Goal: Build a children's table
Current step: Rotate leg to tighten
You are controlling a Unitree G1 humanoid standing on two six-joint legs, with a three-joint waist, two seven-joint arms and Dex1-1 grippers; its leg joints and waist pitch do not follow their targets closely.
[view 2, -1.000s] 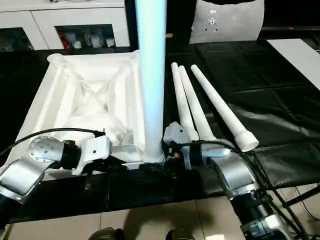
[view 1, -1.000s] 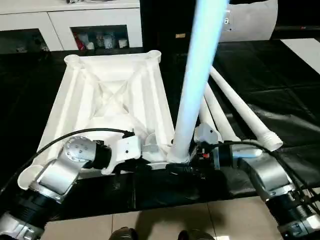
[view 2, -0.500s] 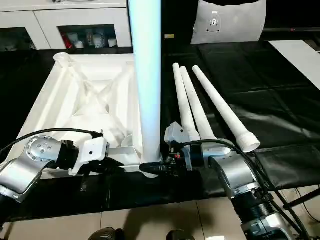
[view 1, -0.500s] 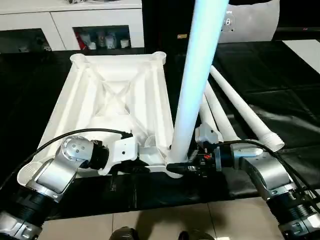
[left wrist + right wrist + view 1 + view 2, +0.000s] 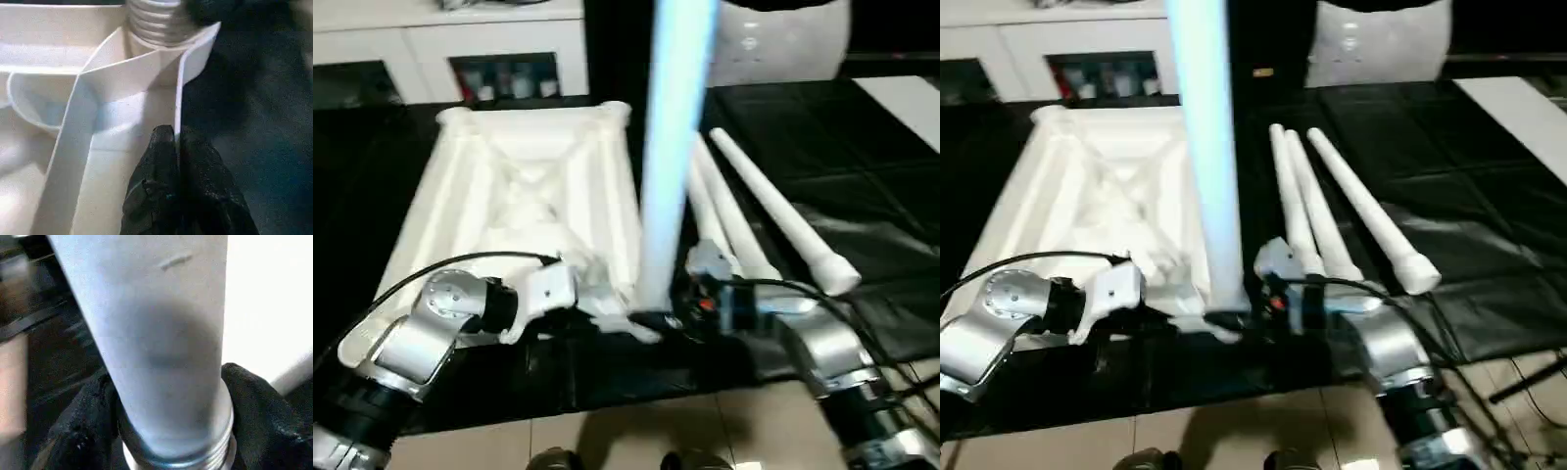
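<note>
**Crowded near corner, open room to the right**

An upright leg point(image 5: 671, 147) blocks the near corner of the upturned top point(image 5: 524, 191), hemmed by both hands. Three spare legs point(image 5: 1332, 211) lie just right of it, barring that strip. Beyond them the black tabletop point(image 5: 862, 147) looks bare, apparently passable.

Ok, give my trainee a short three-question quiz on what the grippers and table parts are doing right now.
1. True or false: the right gripper is closed around the upright white plastic leg.
2. How many white tapered legs lie loose on the black mat? A) one B) three C) five
3. What does the left gripper pinch on the white ribbed tabletop?

Key: 1. True. 2. B, three loose legs. 3. A thin edge wall by the corner socket that holds the leg's threaded end.
</note>
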